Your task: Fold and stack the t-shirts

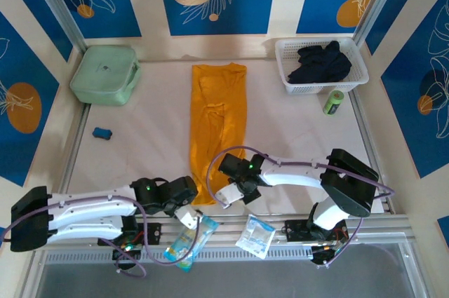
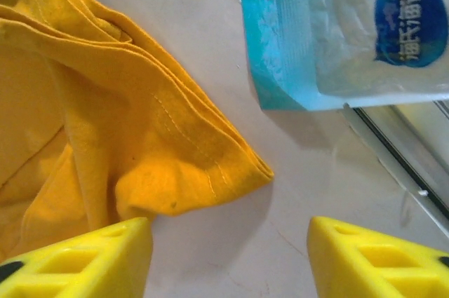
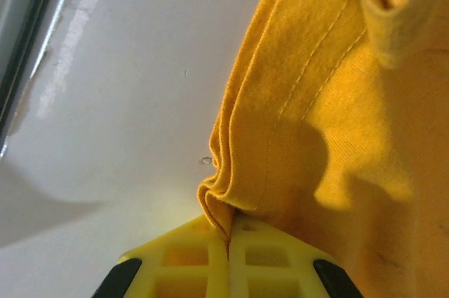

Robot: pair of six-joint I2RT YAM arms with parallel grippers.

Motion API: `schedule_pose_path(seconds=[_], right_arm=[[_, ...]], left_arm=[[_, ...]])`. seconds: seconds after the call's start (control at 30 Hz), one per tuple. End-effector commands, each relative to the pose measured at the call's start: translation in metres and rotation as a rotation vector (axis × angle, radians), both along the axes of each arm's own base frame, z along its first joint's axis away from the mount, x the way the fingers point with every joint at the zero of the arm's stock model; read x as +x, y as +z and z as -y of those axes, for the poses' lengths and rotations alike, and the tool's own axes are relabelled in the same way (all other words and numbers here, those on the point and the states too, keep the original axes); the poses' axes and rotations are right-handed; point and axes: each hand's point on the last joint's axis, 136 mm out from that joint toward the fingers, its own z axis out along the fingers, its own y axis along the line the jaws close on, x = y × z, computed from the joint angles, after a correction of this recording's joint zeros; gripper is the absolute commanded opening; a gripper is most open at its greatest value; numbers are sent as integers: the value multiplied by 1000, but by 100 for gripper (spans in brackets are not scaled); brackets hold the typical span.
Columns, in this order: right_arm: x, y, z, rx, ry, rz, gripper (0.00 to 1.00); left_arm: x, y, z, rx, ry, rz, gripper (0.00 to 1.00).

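Observation:
An orange-yellow t-shirt lies folded into a long narrow strip down the middle of the table. My right gripper is shut on the hem corner of the t-shirt at its near right end. My left gripper is open just short of the near left corner of the shirt, with bare table between its yellow fingers. In the top view the left gripper and right gripper sit at the strip's near end.
A white basket at the back right holds dark clothes; a green can stands beside it. A mint-green zip case sits back left, a small blue object near it. Plastic packets lie on the front rail.

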Motion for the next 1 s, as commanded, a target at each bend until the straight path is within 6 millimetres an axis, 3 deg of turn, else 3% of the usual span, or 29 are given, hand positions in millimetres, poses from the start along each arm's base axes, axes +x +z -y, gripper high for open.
schedule_pose_path(seconds=[0.0, 0.37, 0.67, 0.97], right_arm=[[-2, -4, 1, -10, -22, -21, 0], [-6, 13, 0, 23, -20, -16, 0], [-12, 38, -5, 76, -41, 2, 0], [-22, 54, -8, 133, -49, 29, 0]], left_arm=[[-3, -2, 8, -39, -3, -43, 62], [-3, -23, 3, 81, 8, -126, 56], [21, -34, 23, 116, 40, -152, 56], [30, -61, 33, 212, 71, -216, 54]])
